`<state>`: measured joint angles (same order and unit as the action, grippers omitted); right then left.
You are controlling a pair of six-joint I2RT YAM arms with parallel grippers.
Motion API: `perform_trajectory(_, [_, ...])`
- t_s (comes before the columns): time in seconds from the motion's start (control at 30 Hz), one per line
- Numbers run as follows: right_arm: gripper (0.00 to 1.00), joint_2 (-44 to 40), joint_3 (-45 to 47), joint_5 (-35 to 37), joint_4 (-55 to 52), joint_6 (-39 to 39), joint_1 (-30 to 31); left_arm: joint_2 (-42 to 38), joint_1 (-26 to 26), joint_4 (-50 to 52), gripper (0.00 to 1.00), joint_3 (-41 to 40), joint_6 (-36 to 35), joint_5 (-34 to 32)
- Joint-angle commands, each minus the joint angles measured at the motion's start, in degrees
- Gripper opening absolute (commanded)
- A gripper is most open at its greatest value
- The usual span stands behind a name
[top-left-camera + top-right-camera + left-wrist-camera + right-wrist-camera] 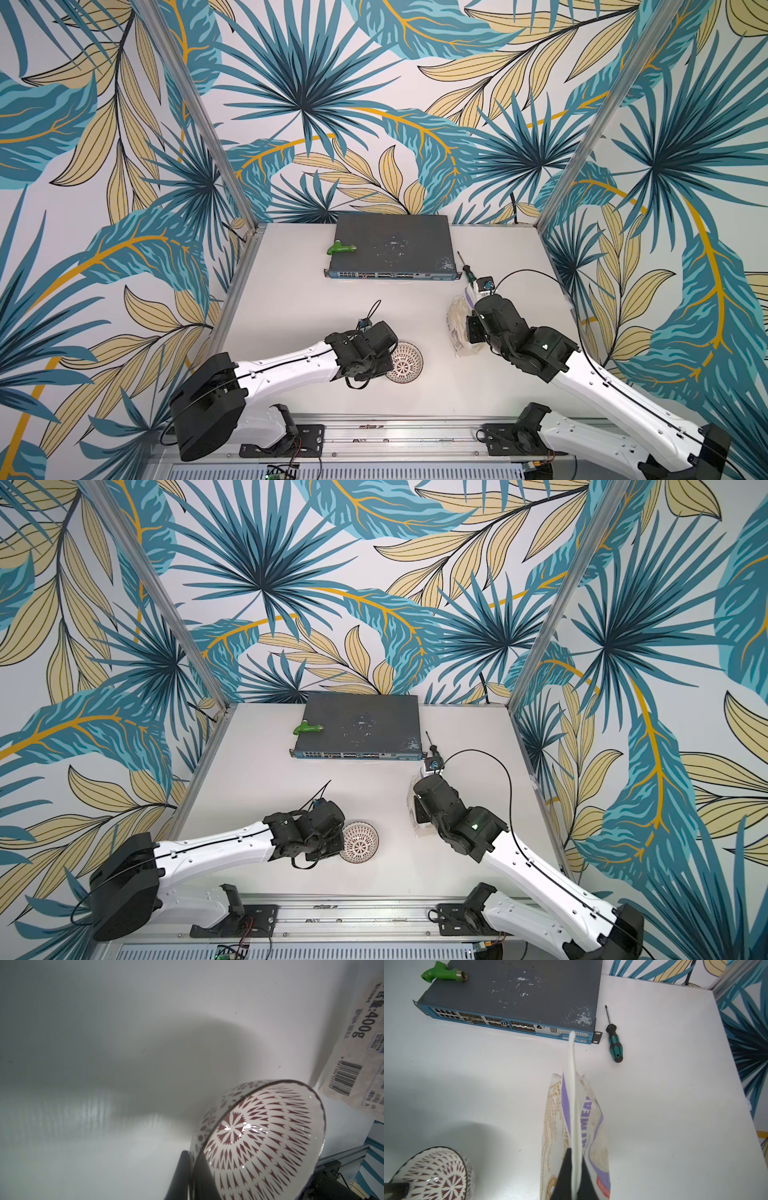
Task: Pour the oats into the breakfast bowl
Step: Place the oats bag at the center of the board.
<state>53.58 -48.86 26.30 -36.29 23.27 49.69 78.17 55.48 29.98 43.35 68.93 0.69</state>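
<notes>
grey switch (395,245), green fitting (341,248), screwdriver (614,1043) sit behind; left fingers (178,1176) clamp bowl (405,361), right fingers (564,1172) clamp oats pouch (556,1115).

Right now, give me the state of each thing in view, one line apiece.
breakfast bowl: empty, rim gripped by the left claw.
oats pouch: holds oats, white edge pinched in the right claw.
network switch: lying flat, top scuffed.
green fitting: lying on the switch.
screwdriver: lying flat beside the switch, untouched.
</notes>
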Motion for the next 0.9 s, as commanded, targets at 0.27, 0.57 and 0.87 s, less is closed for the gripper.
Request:
perform_trajectory(0.27, [0.00,-5.5,4.2,-8.7,12.3,3.5,-0.1,4.0,0.7,-1.8,0.00,2.3,-1.3,-1.4])
perform_trajectory(0.57, [0.09,-5.7,5.0,-9.8,13.6,4.5,-0.2,3.4,1.5,1.4,0.20,3.3,-1.2,-2.9])
perform_trajectory(0.87, [0.46,-7.5,3.6,-10.1,13.2,5.0,-0.1,-3.4,1.9,5.8,0.45,6.1,-2.1,-2.9])
